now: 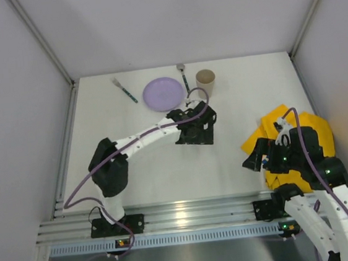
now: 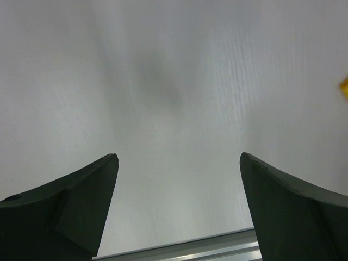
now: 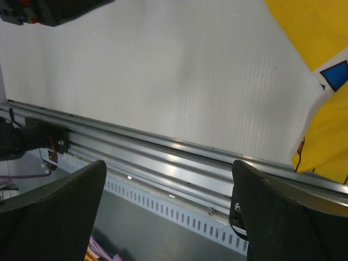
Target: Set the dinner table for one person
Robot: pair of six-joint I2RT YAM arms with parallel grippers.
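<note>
The white dinner table [image 1: 153,170] carries a purple plate [image 1: 164,93] at the back centre. A fork [image 1: 123,89] lies left of the plate, a spoon [image 1: 184,76] right of it, and a tan cup [image 1: 206,82] stands beside the spoon. My left gripper [image 1: 194,134] hovers in front of the plate and cup; in the left wrist view it [image 2: 178,163] is open and empty over bare table [image 2: 174,81]. My right gripper [image 1: 253,158] is at the left edge of the yellow cloth mat [image 1: 298,130]; in the right wrist view it [image 3: 168,168] is open and empty.
The yellow mat lies crumpled at the right front, partly under my right arm; it also shows in the right wrist view [image 3: 315,38] and as a sliver in the left wrist view [image 2: 344,84]. A metal rail [image 1: 189,213] runs along the near edge. Walls enclose three sides.
</note>
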